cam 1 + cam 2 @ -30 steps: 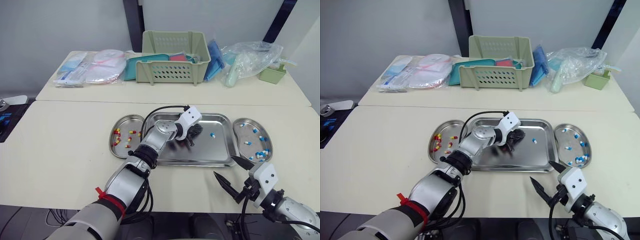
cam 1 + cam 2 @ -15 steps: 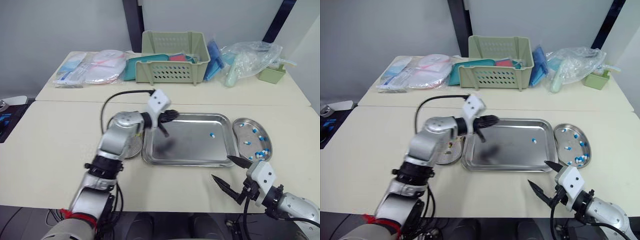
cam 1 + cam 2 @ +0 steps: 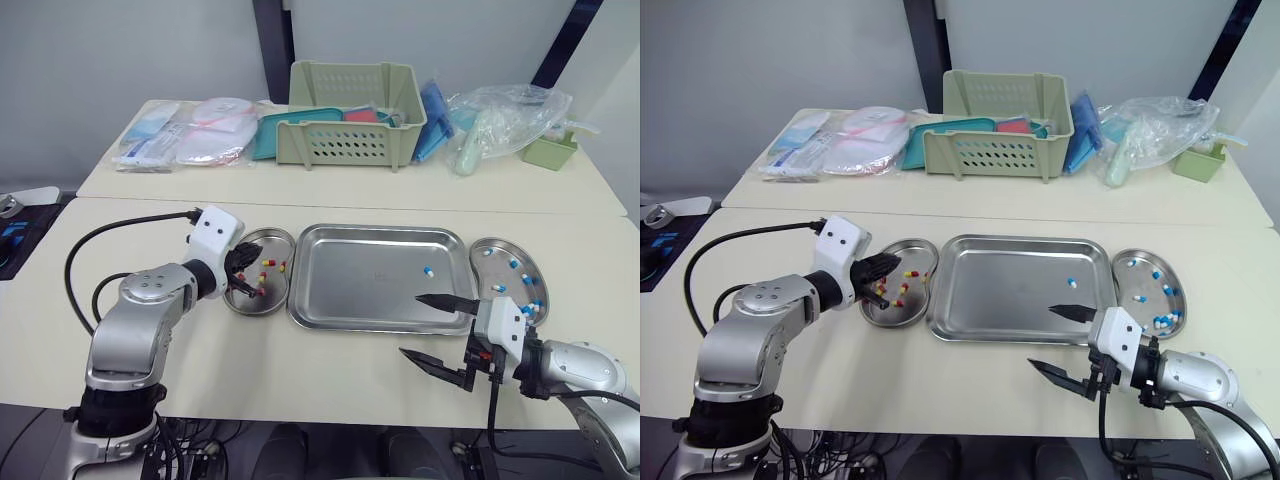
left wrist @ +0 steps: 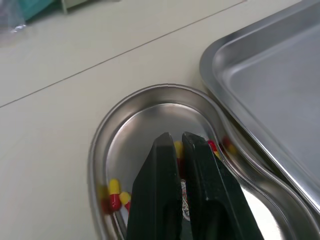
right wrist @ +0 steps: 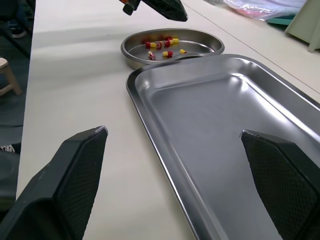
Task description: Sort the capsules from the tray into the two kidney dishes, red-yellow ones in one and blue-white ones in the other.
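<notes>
- I have a cream, matte table (image 3: 330,372) with a flat, smooth top
- A rectangular tray (image 3: 380,229) of shiny steel, with rounded corners and a raised rim, sits at the centre
- A pale green plastic basket (image 3: 352,115) with perforated walls stands well apart at the tray's 12 o'clock
- The left kidney dish (image 3: 262,243), a polished steel bean shape, touches the tray's rim at 9 o'clock
- The right kidney dish (image 3: 487,250), its twin, lies just beside the rim at 3 o'clock
- My right gripper (image 3: 409,324) hangs over the tray's rim at about 5 o'clock, its two black, textured fingers spread wide apart with nothing between them
- My left gripper (image 4: 177,145) points down into the left dish, its smooth black fingers drawn together with only a slit between them; I cannot tell whether a capsule is pinched there
- Glossy red-yellow capsules (image 3: 266,264) lie scattered in the left dish, some just beside the left fingertips
- Blue-white capsules (image 3: 1158,322) lie in the right dish, at about 2 o'clock of the right gripper
- One blue-white capsule (image 3: 427,270) lies alone on the tray floor, near the right gripper at its 12 o'clock and clear of its fingers
</notes>
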Robot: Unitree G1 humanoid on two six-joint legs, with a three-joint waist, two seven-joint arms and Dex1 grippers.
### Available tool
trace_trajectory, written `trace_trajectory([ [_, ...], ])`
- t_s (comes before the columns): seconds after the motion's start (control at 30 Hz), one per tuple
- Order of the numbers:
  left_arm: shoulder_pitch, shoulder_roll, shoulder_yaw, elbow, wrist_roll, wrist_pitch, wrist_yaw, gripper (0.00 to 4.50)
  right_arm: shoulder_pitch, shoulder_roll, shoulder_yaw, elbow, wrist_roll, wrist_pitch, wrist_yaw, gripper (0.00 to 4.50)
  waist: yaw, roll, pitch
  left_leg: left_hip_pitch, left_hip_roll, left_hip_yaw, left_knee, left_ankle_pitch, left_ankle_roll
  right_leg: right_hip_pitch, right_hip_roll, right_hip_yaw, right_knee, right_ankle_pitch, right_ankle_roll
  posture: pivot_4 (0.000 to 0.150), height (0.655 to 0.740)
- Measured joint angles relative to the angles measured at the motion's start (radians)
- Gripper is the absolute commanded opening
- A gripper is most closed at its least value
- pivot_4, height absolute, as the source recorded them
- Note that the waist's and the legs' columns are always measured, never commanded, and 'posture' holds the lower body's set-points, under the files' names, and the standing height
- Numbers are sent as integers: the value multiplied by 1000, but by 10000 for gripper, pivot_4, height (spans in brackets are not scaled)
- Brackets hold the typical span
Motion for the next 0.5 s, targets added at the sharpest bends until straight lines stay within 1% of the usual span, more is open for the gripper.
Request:
trace_trajectory([
  [0.13, 26, -21, 23, -38, -46, 13, 20, 266, -35, 2, 11, 33, 0, -1, 2, 45000, 0, 0, 0, 0, 0, 0, 0, 0, 0, 0, 0, 0, 0, 0, 0, 1500, 7400],
  [0.2, 33, -21, 39, -45, -62, 11, 34, 5871, -44, 3, 16, 48, 0, -3, 5, 45000, -1, 0, 0, 0, 0, 0, 0, 0, 0, 0, 0, 0, 0, 0, 0, 1500, 7400],
  [0.23, 36, -21, 46, -45, -67, 11, 38, 7784, -47, 3, 17, 57, 0, -3, 8, 45000, -1, 0, 0, 0, 0, 0, 0, 0, 0, 0, 0, 0, 0, 0, 0, 1500, 7400],
  [0.3, 44, -21, 58, -47, -78, 9, 52, 14822, -57, 3, 18, 71, 0, -4, 13, 45000, -1, 0, 0, 0, 0, 0, 0, 0, 0, 0, 0, 0, 0, 0, 0, 1500, 7400],
  [0.33, 46, -21, 58, -48, -78, 9, 54, 17008, -58, 3, 18, 72, 0, -4, 13, 45000, -1, 0, 0, 0, 0, 0, 0, 0, 0, 0, 0, 0, 0, 0, 0, 1500, 7400],
  [0.5, 72, -21, 58, -50, -82, -18, 78, 17008, -63, 3, 18, 100, 0, -14, 22, 45000, -1, 0, 0, 0, 0, 0, 0, 0, 0, 0, 0, 0, 0, 0, 0, 1500, 7400],
])
